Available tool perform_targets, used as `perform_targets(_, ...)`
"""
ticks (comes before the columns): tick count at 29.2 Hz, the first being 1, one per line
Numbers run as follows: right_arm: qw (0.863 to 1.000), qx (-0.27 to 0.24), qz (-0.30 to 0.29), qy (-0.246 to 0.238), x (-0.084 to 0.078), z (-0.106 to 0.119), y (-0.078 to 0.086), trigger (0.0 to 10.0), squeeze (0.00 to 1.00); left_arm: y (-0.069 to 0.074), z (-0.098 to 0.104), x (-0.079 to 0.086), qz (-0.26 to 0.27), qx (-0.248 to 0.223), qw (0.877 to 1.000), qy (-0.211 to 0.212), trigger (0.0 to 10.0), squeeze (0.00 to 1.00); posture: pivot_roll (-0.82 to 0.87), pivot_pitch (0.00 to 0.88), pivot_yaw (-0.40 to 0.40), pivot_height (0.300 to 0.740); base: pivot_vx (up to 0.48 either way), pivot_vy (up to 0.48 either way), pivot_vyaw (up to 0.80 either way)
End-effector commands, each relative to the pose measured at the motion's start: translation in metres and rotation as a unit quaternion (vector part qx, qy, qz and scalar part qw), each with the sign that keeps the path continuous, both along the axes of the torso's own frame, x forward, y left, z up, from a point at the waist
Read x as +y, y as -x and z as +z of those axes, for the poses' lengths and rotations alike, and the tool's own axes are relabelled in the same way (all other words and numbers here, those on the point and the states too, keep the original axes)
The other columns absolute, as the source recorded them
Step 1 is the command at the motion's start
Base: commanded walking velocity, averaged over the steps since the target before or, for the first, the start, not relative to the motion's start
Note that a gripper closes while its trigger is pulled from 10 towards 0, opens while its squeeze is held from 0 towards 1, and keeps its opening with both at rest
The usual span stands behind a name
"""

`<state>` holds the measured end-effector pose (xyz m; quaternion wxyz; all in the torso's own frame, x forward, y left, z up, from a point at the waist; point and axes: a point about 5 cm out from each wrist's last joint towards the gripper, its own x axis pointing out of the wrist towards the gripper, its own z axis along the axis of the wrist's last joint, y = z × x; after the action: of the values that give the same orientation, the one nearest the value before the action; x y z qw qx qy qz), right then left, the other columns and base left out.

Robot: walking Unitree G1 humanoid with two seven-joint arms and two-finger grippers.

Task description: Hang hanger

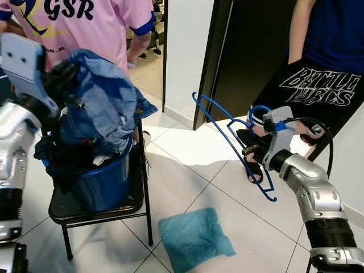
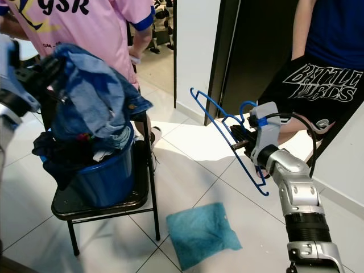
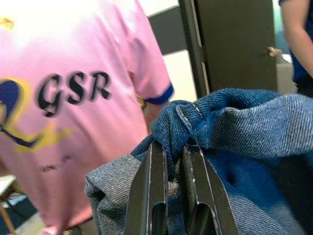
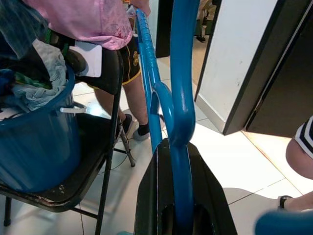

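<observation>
Left eye view puts a teal cloth on the floor nearest us, just right of the chair. On the chair sits a blue bucket heaped with clothes. Our left gripper is clenched on a fold of the denim on top. Well right of the chair, our right gripper grasps the blue hanger, held in the air, hook toward us. Behind the chair stands a person in a pink shirt; another in black shorts stands by the dark door.
</observation>
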<state>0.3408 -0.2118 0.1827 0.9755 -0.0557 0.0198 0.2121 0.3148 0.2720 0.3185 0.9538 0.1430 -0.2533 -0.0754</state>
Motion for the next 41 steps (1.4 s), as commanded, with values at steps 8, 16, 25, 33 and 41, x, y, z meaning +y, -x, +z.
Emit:
perform_targets(8,1.0,-0.004,0.015,0.0,0.005,-0.003,0.001,10.0,0.0,-0.001,-0.035,0.038,0.163,0.06,0.985,0.008,0.0,0.0,0.06,0.0,-0.057,0.74,0.0,0.0,0.0)
perform_targets(16,0.997,-0.015,0.064,-0.04,0.028,-0.002,0.003,10.0,0.0,-0.005,-0.055,0.003,0.099,0.066,0.988,0.096,10.0,0.0,0.08,0.0,-0.063,0.74,0.081,0.0,0.0)
perform_targets(25,0.992,-0.034,0.109,-0.06,0.047,0.003,0.002,10.0,0.0,-0.004,-0.042,-0.01,0.082,0.045,0.992,0.081,10.0,0.0,0.1,0.0,-0.058,0.74,0.329,0.0,0.0)
perform_targets(33,0.983,-0.056,0.156,-0.073,0.06,0.007,0.008,10.0,0.0,-0.005,-0.04,-0.017,0.083,0.041,0.993,0.073,10.0,0.0,0.11,0.0,-0.051,0.74,0.334,0.0,0.68)
perform_targets(41,0.986,-0.051,0.142,-0.072,0.056,0.005,0.007,10.0,0.0,-0.005,-0.04,-0.026,0.073,0.045,0.995,0.06,10.0,0.0,0.11,0.0,-0.047,0.74,0.332,0.0,0.13)
